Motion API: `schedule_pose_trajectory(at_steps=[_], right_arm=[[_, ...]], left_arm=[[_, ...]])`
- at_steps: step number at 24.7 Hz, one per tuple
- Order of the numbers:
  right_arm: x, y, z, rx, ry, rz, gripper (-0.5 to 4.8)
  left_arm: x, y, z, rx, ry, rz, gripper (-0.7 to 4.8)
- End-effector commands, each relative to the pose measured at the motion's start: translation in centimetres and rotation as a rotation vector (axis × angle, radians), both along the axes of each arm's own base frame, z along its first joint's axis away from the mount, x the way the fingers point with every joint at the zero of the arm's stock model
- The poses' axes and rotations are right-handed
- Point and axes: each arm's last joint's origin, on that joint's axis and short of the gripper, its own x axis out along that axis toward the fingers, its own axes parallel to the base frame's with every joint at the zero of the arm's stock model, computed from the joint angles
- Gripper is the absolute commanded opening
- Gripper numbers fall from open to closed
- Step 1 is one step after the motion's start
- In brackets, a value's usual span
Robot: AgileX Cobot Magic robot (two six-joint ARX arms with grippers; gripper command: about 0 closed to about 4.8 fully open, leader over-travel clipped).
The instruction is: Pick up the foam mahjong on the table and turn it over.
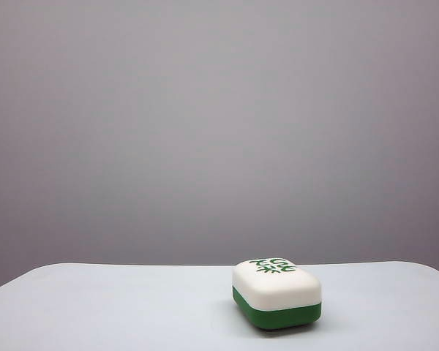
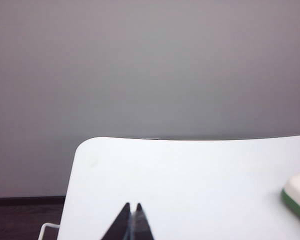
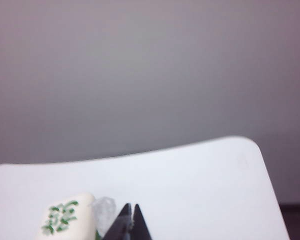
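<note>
The foam mahjong [image 1: 276, 294] lies flat on the table [image 1: 117, 307], white half up and dark green half down, with the green characters showing on its top face toward the far end. In the exterior view it sits right of the middle of the table, a little back from the near edge, and nothing touches it (neither arm appears in that view at all).

The right wrist view shows the same block [image 3: 65, 220] low in the picture, its printed white face up, with the right tool [image 3: 129, 222] just beside it; the two dark fingertips meet in a point, so the tool is closed and holds nothing. A pale blurred patch lies between block and fingertips, too soft to identify.

In the left wrist view only a corner of the block [image 2: 299, 196] shows at the picture's edge, white over green. The left tool [image 2: 131, 223] is well apart from it over bare table, its fingertips also pressed together and empty. A plain grey wall [image 1: 219, 124] stands behind the table.
</note>
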Motion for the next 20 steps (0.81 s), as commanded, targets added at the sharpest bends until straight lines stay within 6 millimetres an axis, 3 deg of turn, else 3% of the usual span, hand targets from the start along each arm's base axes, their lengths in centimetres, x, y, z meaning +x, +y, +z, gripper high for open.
schedule_pose_trajectory(at_steps=[1, 7, 20], right_arm=[[0.0, -0.2, -1.3, -0.038, 0.111, -0.077, 0.0], [-0.1, -0.3, -1.7, -0.065, 0.151, -0.089, 0.0], [-0.1, -0.3, -1.6, -0.064, 0.147, -0.089, 0.0]], left_arm=[[0.3, -0.1, -0.7, 0.003, -0.015, -0.001, -0.06], [0.6, -0.2, -2.7, 0.02, 0.036, -0.002, -0.06], [0.6, -0.2, -3.1, 0.08, 0.068, -0.015, -0.05]])
